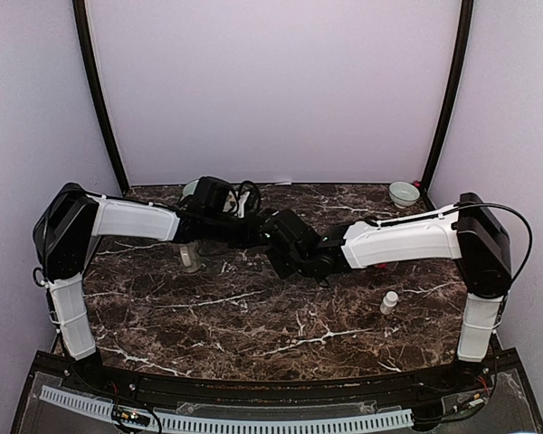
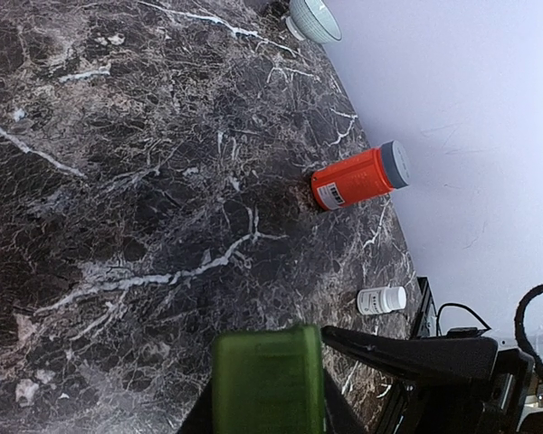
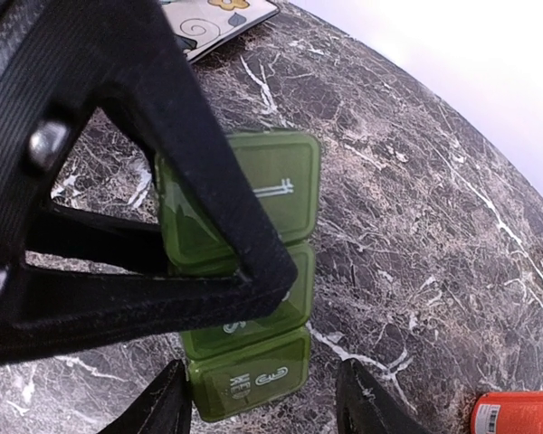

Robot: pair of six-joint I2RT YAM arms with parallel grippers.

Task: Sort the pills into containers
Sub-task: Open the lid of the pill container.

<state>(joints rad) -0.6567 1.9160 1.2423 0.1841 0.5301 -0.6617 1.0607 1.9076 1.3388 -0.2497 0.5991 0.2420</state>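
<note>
Left jaws clamping pill organizer (image 3: 285,190), right jaws astride

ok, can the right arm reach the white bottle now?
Probably yes: white bottle stands alone on bare table near that arm; right claw just needs to back off the pill organizer.

One camera sits high up at the near edge and looks down over the whole worktop (image 1: 253,316) from far away. The left wrist camera looks past the left hand (image 2: 267,420). It sees a green box (image 2: 267,380) right at the fingertips, and an orange bottle (image 2: 357,178), a white bottle (image 2: 381,299) and a bowl (image 2: 314,18) far beyond them. The right wrist camera looks past the right hand (image 3: 262,398), very close to the same green box. Both wrist views share the box and the orange bottle. The high view shares the white bottle and the bowl with the left wrist view.
</note>
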